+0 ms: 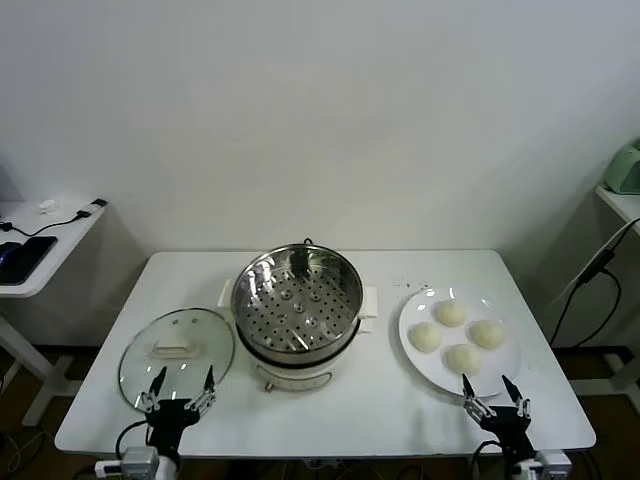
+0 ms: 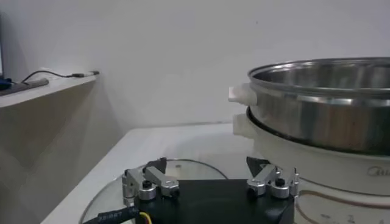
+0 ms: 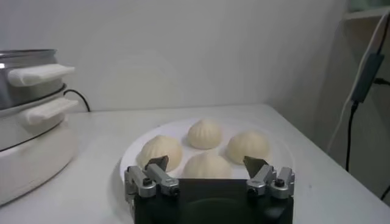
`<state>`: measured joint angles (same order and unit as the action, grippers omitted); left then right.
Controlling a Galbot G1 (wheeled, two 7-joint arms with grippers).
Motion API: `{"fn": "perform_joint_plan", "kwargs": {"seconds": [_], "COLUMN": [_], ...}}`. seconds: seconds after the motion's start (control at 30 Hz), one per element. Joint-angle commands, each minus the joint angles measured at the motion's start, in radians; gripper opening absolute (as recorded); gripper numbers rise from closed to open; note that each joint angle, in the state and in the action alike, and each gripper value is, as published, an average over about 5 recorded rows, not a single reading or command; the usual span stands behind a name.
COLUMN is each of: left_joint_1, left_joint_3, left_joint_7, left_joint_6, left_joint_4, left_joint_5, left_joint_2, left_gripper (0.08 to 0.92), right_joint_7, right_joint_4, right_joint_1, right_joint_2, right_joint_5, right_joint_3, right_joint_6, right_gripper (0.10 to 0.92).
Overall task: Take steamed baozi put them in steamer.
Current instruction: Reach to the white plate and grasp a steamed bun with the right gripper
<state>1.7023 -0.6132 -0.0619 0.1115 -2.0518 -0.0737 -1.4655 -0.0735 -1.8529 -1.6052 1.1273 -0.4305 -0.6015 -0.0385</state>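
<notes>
Several cream-white baozi [image 1: 463,358] lie on a white plate [image 1: 415,362] at the table's right; the right wrist view shows them too [image 3: 207,165]. The steamer [image 1: 297,302], a shiny steel pot with a perforated tray and a white base, stands at the table's middle with nothing in it; its side shows in the left wrist view [image 2: 323,109]. My right gripper [image 1: 496,396] is open and empty at the front edge, just short of the plate [image 3: 206,165]. My left gripper [image 1: 181,390] is open and empty at the front edge, over the near rim of the glass lid [image 2: 207,167].
A round glass lid [image 1: 176,356] lies flat to the left of the steamer. A side table with a phone and cable [image 1: 40,235] stands at far left. A shelf and hanging black cable [image 1: 600,262] are at far right.
</notes>
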Motion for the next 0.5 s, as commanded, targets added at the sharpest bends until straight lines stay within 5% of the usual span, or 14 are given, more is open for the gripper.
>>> {"fn": "perform_joint_plan", "kwargs": {"seconds": [0.03, 0.27, 0.5], "left_joint_1": [0.000, -0.006, -0.015], "left_joint_3": [0.001, 0.005, 0.004], "left_joint_7": [0.000, -0.005, -0.009], "left_joint_6": [-0.001, -0.010, -0.035], "left_joint_4": [0.002, -0.002, 0.011], "left_joint_5": [-0.001, -0.006, -0.014], "left_joint_2": [0.001, 0.006, 0.018], "left_gripper": [0.823, 0.823, 0.823], "right_joint_7": [0.003, 0.154, 0.672], "right_joint_4": [0.040, 0.218, 0.346], "right_joint_1": [0.266, 0.663, 1.030], "right_joint_2": [-0.106, -0.356, -0.692], "right_joint_5": [0.021, 0.128, 0.268], "right_joint_3": [0.010, 0.188, 0.599], "right_joint_6": [-0.154, -0.265, -0.253], "right_gripper": [0.823, 0.823, 0.823]}}
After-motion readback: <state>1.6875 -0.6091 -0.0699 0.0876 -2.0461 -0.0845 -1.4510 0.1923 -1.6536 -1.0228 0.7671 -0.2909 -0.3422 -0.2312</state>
